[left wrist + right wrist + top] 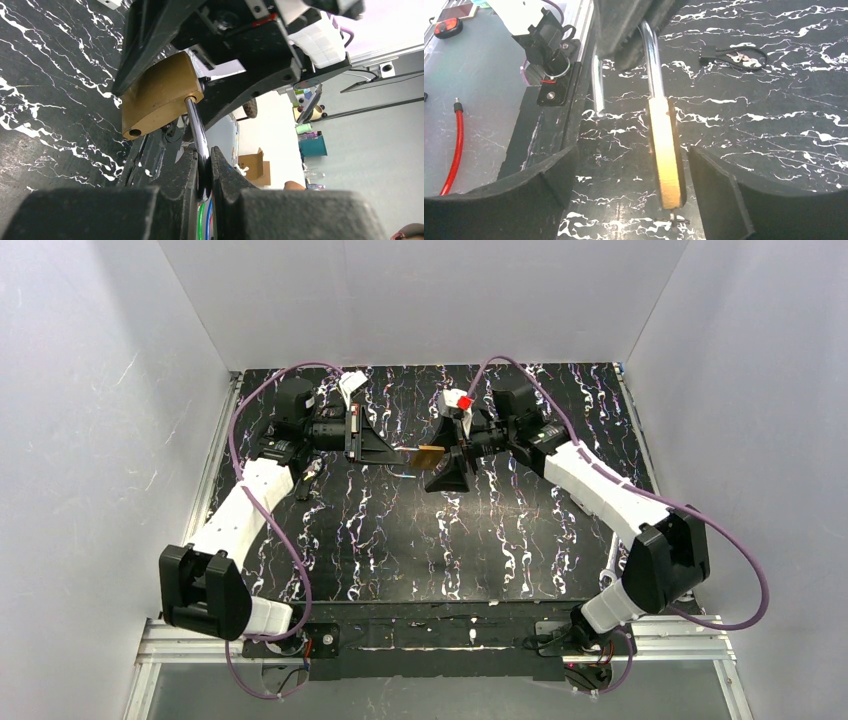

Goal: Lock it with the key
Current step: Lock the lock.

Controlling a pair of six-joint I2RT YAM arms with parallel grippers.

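Up at 12 o'clock on the black marbled table (400,550), both arms are meeting at the lock (431,455). L gripper (403,449) is sitting at the lock's 9 o'clock and R gripper (447,453) at its 3 o'clock, w/ the brass body between them.

L wrist cam: L gripper (202,160) is pinching the silver shackle (197,130). Its two fingers (182,172) are pressing together on the long leg, w/ the rod running straight up from between them. The brass body (157,95) is hanging off that rod toward 11 o'clock, tilted. One round hole in its end face is showing empty.

R wrist cam: the lock (666,155) is showing edge-on, a thin yellow slab dead centre, w/ the shackle (651,60) rising to 12 o'clock. The short leg is ending free at the body's 10 o'clock, apart from the brass, so the shackle is standing open. R gripper (632,150) is spread wide. Its fingers (544,195) are flanking the body at 9 and 3 o'clock, w/ a gap each side and no contact showing here.

At 1 o'clock from the lock, a small black piece on a wire loop (731,54) is lying flat on the table, well apart. Can't tell if the silvery bits on it are keys.
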